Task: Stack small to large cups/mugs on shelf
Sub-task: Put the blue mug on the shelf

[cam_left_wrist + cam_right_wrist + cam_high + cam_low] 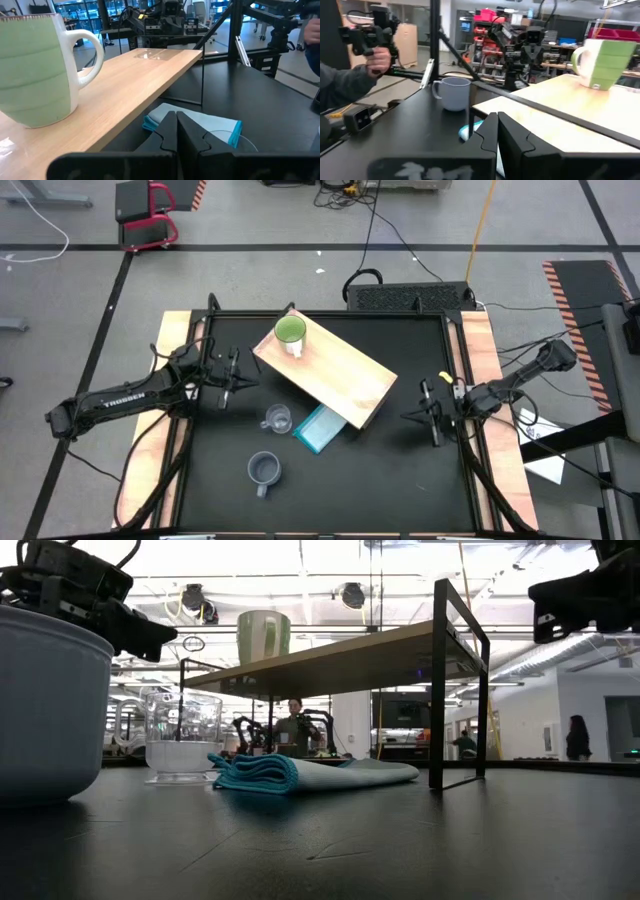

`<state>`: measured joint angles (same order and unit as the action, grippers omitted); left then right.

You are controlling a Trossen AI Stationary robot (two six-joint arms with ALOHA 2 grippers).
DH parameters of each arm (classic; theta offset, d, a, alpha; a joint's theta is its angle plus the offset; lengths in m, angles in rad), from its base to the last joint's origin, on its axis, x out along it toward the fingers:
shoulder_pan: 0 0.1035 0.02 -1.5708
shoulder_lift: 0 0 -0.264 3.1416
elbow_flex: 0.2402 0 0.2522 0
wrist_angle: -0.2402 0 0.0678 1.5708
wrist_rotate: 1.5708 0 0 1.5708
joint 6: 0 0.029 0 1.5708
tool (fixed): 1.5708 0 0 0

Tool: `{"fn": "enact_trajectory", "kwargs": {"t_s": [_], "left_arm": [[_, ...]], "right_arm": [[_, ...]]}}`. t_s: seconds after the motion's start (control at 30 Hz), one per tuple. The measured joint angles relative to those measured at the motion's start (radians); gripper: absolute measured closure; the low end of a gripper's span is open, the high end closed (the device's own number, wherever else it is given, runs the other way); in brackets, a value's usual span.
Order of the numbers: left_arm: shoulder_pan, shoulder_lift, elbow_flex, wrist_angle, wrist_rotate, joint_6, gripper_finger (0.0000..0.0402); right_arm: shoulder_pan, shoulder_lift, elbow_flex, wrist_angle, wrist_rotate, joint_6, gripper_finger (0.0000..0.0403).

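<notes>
Under the shelf (335, 370), part of the light-blue cloth (320, 427) is hidden from above. My left gripper (226, 383) and right gripper (430, 415) both have fingers pressed together, holding nothing. The green mug (290, 333) stands upright at the shelf's far-left end; the board runs diagonally. The glass cup (277, 419) and grey-blue mug (264, 470) sit on the table.

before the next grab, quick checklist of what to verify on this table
1. Green mug upright on shelf: ok.
2. Glass cup on shelf: not ok, it stands on the table.
3. Grey mug on shelf: not ok, also on the table.
4. Left hand empty: ok, fingers shut on nothing.
5. Right hand empty: ok, shut, off the shelf's end.
6. Blue cloth clear of the cup: ok.
</notes>
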<state>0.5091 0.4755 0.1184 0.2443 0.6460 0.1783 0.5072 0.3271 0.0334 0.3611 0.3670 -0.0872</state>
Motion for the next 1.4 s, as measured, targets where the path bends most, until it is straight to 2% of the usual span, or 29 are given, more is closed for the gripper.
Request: {"fn": "enact_trajectory", "kwargs": {"t_s": [0.37, 0.43, 0.67, 0.73, 1.0, 1.3, 1.4], "left_arm": [[0.0, 0.0, 0.0, -0.005, 0.003, 0.041, 0.0401], [0.0, 0.0, 0.0, -0.007, 0.003, 0.051, 0.0401], [0.0, 0.0, 0.0, -0.014, 0.008, 0.052, 0.0401], [0.0, 0.0, 0.0, -0.019, 0.008, 0.051, 0.04], [0.0, 0.0, 0.0, -0.031, 0.008, 0.06, 0.04], [-0.001, 0.0, 0.0, -0.034, 0.035, 0.063, 0.04], [-0.001, 0.0, 0.0, -0.036, 0.037, 0.063, 0.0399]], "right_arm": [[-0.002, 0.0, 0.0, -0.095, -0.045, 0.002, 0.0403], [-0.002, 0.0, 0.0, -0.1, -0.099, -0.003, 0.0403], [-0.002, 0.0, 0.0, -0.099, -0.386, -0.086, 0.0403], [-0.002, 0.0, 0.0, -0.095, -0.422, -0.105, 0.0403], [-0.034, 0.0, 0.0, 0.008, -0.42, -0.161, 0.0403], [-0.253, 0.002, 0.0, 0.027, -0.422, -0.09, 0.0403], [-0.3, 0.002, 0.0, 0.027, -0.465, -0.071, 0.0403]]}}
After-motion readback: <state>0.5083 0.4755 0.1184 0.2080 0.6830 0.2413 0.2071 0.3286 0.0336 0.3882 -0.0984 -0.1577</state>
